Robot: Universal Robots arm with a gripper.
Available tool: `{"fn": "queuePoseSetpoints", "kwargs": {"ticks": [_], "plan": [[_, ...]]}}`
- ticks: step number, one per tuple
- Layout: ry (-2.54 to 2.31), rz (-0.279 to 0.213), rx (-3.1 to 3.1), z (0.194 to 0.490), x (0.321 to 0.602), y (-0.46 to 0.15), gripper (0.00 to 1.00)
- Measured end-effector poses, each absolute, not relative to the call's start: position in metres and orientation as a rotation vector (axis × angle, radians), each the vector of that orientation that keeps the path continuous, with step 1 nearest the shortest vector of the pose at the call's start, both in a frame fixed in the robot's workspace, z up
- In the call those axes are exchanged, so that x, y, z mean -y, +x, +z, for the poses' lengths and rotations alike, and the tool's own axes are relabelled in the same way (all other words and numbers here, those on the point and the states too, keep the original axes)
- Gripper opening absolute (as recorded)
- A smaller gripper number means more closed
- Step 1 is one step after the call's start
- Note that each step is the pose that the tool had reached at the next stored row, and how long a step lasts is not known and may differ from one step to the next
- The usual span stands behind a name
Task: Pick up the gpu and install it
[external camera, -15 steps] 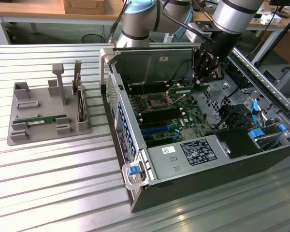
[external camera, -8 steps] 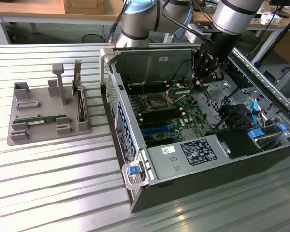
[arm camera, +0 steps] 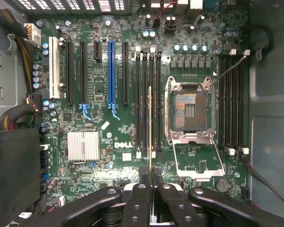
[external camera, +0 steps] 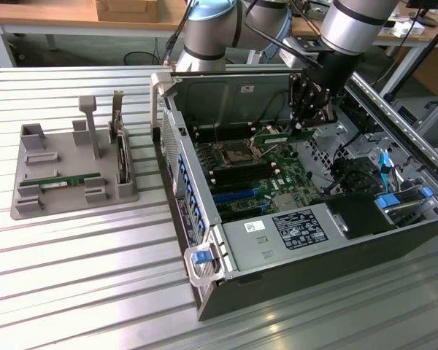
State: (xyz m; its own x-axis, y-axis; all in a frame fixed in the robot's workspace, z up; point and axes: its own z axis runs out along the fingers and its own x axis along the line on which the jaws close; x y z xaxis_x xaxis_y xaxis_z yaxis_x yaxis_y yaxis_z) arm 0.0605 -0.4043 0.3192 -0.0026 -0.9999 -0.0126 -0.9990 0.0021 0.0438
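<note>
The gripper (external camera: 304,125) hangs inside the open computer case (external camera: 204,240), its black fingers (arm camera: 143,198) pinched almost together on a thin green memory stick seen edge-on in the wrist view. In that view the stick stands on its long edge above the bank of black memory slots (arm camera: 147,101) beside the empty CPU socket (arm camera: 189,111); whether it touches a slot cannot be told. In the exterior view the memory stick (external camera: 277,137) shows as a short green strip under the gripper, over the motherboard (external camera: 248,171).

Going from the exterior view's left: a grey holder tray (external camera: 29,208) lies on the ribbed metal table (external camera: 80,292). In it a second green stick (external camera: 62,179) stands on its long edge in a slot, and a bracketed card (external camera: 120,146) stands upright near the tray's far side. Well apart from it, toward the exterior view's right, sits the case, lying open with the green motherboard inside, a blue expansion slot (arm camera: 110,75) among black ones, a silver heatsink (arm camera: 83,145), and a labelled power-supply cover (external camera: 299,230) along the near side.

The silver arm (external camera: 350,25) comes down from the upper edge of the exterior view, wrist angled steeply into the case.
</note>
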Motion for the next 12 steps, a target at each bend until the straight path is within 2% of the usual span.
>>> {"fn": "queuePoseSetpoints", "kwargs": {"ticks": [12], "plan": [[2.203,-0.062,2.208,0.3133,0.405,0.0605,0.12]]}}
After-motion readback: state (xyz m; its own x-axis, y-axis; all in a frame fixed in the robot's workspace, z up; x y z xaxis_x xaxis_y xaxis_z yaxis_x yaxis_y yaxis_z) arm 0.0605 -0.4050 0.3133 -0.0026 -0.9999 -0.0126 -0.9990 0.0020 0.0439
